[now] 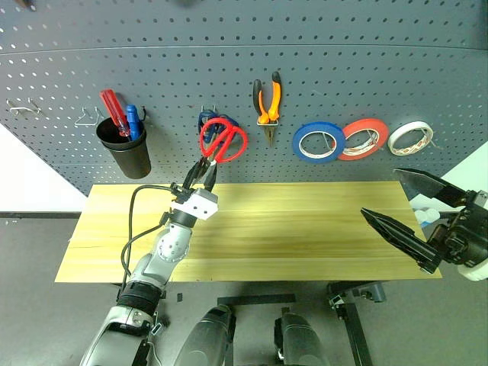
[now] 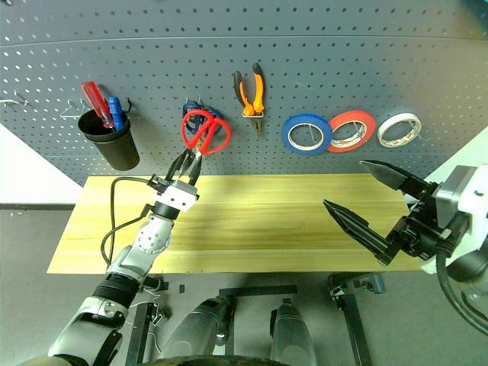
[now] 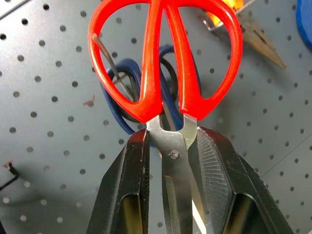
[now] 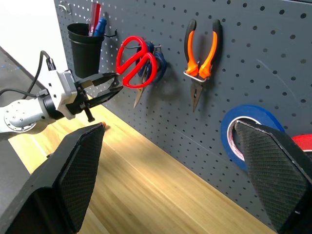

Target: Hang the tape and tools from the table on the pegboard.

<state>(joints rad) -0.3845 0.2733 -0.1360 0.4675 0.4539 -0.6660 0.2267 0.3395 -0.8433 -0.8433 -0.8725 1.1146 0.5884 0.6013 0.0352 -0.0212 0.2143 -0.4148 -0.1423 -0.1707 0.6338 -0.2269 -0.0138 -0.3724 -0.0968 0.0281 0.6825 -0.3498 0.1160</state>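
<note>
Pegboard is filling the back of the scene, a dark grey panel standing behind the table, whose light wooden top is lying bare in front of it. At the left of the board a black cup is hanging, holding a red screwdriver and a blue screwdriver.

Toward the right of the board, three rolls are hanging in a row: the blue tape, then a red-orange roll overlapping its edge, then a white roll a little apart. The pliers are hanging with their orange-and-black handles up and their nose pointing down, between the scissors and the blue tape.

The right gripper is hovering over the right end of the table with its two black fingers spread wide and nothing between them.

The left gripper is reaching up to the board, its fingers partly closed on the blades of the red scissors, just below the pivot. The red handles are pointing up against the board, lying over the blue scissors already hanging there. A thin metal hook is showing through one red handle loop.
</note>
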